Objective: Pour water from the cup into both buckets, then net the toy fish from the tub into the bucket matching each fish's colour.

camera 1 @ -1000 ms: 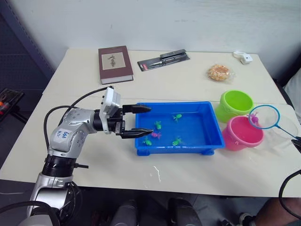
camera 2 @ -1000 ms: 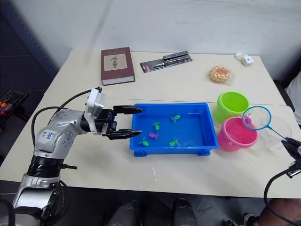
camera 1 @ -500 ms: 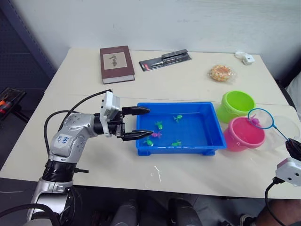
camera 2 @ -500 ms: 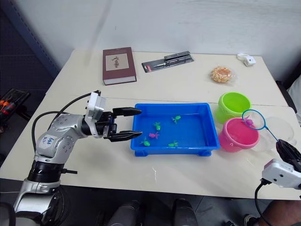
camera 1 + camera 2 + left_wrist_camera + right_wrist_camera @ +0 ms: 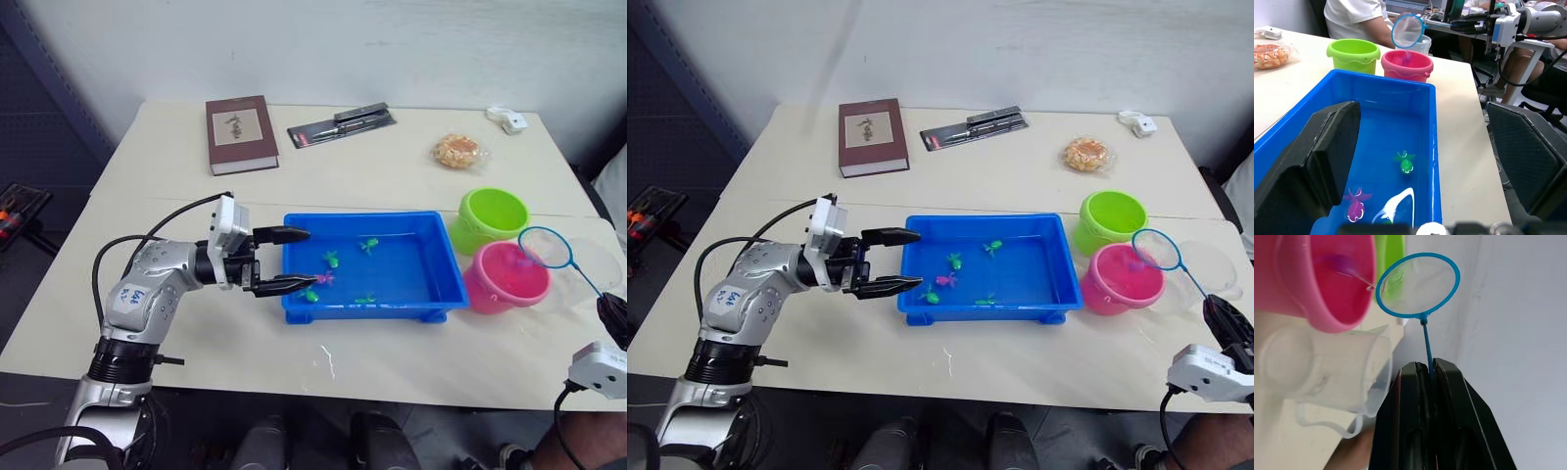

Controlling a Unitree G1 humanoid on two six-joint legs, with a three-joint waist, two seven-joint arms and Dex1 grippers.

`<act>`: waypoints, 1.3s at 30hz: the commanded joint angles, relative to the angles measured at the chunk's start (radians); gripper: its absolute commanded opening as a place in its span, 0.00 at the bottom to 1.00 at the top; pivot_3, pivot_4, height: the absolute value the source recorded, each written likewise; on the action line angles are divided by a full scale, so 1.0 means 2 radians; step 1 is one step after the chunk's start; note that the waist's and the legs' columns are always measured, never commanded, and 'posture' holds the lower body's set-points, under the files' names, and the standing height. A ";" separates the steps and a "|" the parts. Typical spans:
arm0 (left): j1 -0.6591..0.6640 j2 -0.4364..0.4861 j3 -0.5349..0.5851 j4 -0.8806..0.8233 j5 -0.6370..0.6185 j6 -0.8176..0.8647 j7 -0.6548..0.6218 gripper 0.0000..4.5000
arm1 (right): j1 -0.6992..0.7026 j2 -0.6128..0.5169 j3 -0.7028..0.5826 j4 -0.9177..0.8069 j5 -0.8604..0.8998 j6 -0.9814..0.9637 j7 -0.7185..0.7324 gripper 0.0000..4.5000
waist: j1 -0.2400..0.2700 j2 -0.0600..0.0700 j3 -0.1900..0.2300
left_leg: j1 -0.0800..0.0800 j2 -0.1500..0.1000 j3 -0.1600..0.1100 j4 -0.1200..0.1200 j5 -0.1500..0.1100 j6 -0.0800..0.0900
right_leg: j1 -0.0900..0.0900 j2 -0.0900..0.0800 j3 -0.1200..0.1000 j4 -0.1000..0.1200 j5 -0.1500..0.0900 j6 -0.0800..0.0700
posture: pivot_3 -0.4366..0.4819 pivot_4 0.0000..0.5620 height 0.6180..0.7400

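The blue tub holds water and several small fish, green ones and a pink one. My left gripper hovers open at the tub's left end. To the right of the tub stand the green bucket and the pink bucket. The clear cup sits just right of the pink bucket. My right gripper is shut on the net's thin handle. The net's blue hoop hangs over the pink bucket's right rim. A pink fish shows inside that bucket.
At the back of the table lie a brown book, a packaged tool, a snack bag and a small white device. A seated person is beyond the table's right end.
My right wrist has come into view at the lower right, with the net's hoop staying by the pink bucket. My left gripper has stayed in place at the tub's left end.
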State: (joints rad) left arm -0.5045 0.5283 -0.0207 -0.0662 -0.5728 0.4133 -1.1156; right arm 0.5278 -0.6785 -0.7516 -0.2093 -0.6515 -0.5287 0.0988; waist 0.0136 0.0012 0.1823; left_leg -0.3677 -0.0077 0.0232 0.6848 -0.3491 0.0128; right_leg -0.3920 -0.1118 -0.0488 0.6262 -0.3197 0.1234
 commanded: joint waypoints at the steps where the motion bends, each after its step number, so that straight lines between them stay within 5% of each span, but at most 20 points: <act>1: -0.001 0.001 -0.001 -0.013 0.003 -0.009 -0.004 0.98 | 0.014 -0.019 0.011 -0.001 0.003 -0.020 0.002 0.00 | -0.001 0.000 0.000 | 0.000 0.000 0.000 0.000 0.000 0.000 | 0.000 0.000 0.000 0.000 0.000 0.000 | 0.48 0.27 0.99; 5: -0.001 0.000 0.004 -0.014 0.003 -0.008 0.001 0.98 | -0.004 -0.014 0.001 -0.010 0.050 0.011 0.007 0.00 | -0.002 0.000 0.000 | 0.000 0.000 0.000 0.000 0.000 0.000 | 0.000 0.000 0.000 0.000 0.000 0.000 | 0.48 0.27 0.99; 8: 0.003 0.006 0.009 -0.012 0.005 -0.010 0.000 0.98 | -0.017 -0.013 0.023 -0.037 0.186 0.046 0.075 0.00 | -0.006 0.000 0.000 | 0.000 0.000 0.000 0.000 0.000 0.000 | 0.000 0.000 0.000 0.000 0.000 0.000 | 0.48 0.27 0.99; 12: 0.007 0.032 0.030 0.011 0.013 -0.023 -0.009 0.98 | -0.048 -0.053 0.068 -0.142 0.475 0.208 0.208 0.00 | -0.012 0.000 0.000 | 0.000 0.001 0.000 0.000 0.000 0.000 | 0.000 0.001 0.000 0.001 0.000 0.000 | 0.48 0.27 0.99; 17: 0.018 0.070 0.037 0.028 0.027 -0.035 -0.026 0.98 | -0.094 -0.137 0.115 -0.204 0.654 0.420 0.272 0.00 | -0.008 0.000 0.000 | 0.001 0.001 -0.001 0.000 0.000 0.000 | 0.001 0.000 0.000 0.001 0.000 0.000 | 0.48 0.27 0.99; 22: 0.031 0.089 0.049 0.022 0.031 -0.034 -0.022 0.98 | -0.208 -0.190 0.230 -0.208 0.635 0.498 0.283 0.00 | 0.000 -0.001 0.000 | -0.002 0.000 -0.003 0.001 0.000 0.001 | 0.001 -0.001 0.000 0.000 0.000 0.000 | 0.48 0.27 0.99; 27: 0.046 0.101 0.058 -0.003 0.027 -0.019 -0.009 0.98 | -0.342 -0.159 0.394 -0.166 0.521 0.499 0.285 0.00 | 0.000 -0.001 0.000 | -0.002 0.000 -0.003 0.001 0.000 0.001 | 0.000 -0.001 -0.001 0.000 0.000 0.000 | 0.48 0.27 0.99; 39: 0.061 0.100 0.065 -0.038 0.022 0.003 0.011 0.98 | -0.463 -0.082 0.498 -0.045 0.350 0.433 0.286 0.00 | -0.001 -0.001 0.000 | -0.002 0.000 -0.003 0.002 0.000 0.000 | 0.000 -0.001 -0.003 0.000 0.000 0.000 | 0.48 0.27 0.99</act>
State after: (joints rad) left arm -0.3843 0.7223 0.0814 -0.1105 -0.5092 0.4191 -1.1002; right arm -0.3829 -0.8468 0.2471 -0.2907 0.0763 0.3693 0.6572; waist 0.0120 -0.0010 0.1820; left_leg -0.3726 -0.0084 0.0175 0.6878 -0.3491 0.0137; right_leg -0.3929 -0.1134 -0.0553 0.6266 -0.3196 0.1233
